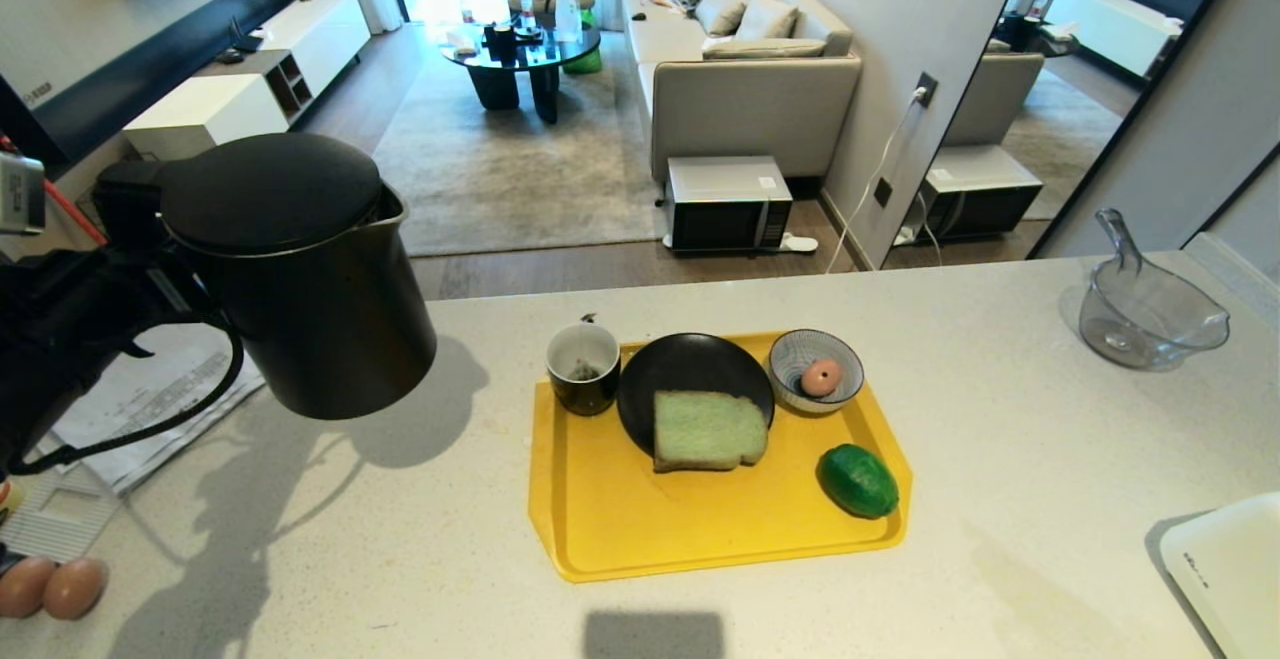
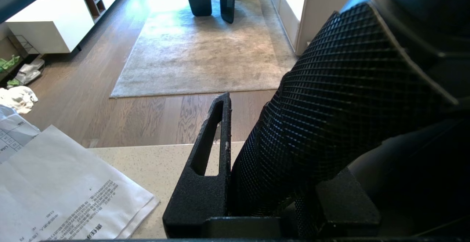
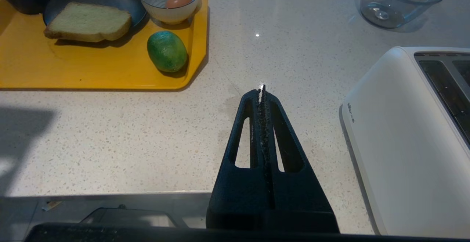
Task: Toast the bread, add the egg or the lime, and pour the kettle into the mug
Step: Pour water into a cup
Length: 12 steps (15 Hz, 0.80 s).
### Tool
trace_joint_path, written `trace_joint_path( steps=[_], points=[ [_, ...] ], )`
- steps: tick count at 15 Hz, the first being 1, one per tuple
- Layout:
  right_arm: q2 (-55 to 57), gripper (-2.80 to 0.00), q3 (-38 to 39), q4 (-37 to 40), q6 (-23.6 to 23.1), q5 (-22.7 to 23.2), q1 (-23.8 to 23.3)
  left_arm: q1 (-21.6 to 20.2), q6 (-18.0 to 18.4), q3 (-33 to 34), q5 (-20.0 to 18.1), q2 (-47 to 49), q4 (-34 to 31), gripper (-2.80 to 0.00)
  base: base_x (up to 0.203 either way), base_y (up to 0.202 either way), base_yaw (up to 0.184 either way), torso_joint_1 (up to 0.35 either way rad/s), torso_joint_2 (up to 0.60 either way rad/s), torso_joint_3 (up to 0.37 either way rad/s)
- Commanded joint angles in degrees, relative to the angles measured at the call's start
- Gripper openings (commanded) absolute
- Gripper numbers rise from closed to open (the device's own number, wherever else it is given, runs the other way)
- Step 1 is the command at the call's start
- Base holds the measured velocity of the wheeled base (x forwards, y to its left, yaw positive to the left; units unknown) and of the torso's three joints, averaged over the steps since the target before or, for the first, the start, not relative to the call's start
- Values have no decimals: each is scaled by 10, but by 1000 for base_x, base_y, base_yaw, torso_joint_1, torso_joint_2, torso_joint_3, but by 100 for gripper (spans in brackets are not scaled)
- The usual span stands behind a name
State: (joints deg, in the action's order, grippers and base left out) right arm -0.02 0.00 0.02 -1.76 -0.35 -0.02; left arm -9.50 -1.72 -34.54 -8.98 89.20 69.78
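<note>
My left gripper [image 1: 150,264] is shut on the textured loop handle [image 2: 349,87] of the black kettle [image 1: 300,269], which hangs upright above the counter's left side, well left of the mug. One finger [image 2: 216,132] presses the handle's side; the other is mostly hidden behind it. The black mug [image 1: 583,367], white inside with a tea bag, stands at the yellow tray's [image 1: 640,529] far left corner. The pale green bread [image 1: 707,429] lies on a black plate [image 1: 690,364]. An egg [image 1: 821,376] sits in a striped bowl, the lime [image 1: 858,480] in front of it. My right gripper [image 3: 261,89] is shut and empty near the counter's front edge.
A white toaster [image 1: 1230,569] stands at the front right, close beside my right gripper. A clear glass jug [image 1: 1150,314] sits at the back right. Papers [image 1: 150,399] lie under the kettle, and two brown eggs [image 1: 50,587] rest at the front left.
</note>
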Motion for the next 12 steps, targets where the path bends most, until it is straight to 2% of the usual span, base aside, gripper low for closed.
trace_joint_path(
  steps=[1,6,8,12],
  points=[
    [0,-280,0,0,0,0,0,0,0,0,-1,-1,4,-280,0,0,0,72,-137,-66],
    [0,-280,0,0,1,-1,0,0,1,1,-2,-4,4,-280,0,0,0,63,-113,-51],
    [0,-280,0,-1,22,-2,0,0,1,1,-2,-5,4,-280,0,0,0,77,-133,-68],
    [0,-280,0,-2,29,-7,0,-7,1,1,-3,-5,4,-280,0,0,0,62,-109,-57]
  ],
)
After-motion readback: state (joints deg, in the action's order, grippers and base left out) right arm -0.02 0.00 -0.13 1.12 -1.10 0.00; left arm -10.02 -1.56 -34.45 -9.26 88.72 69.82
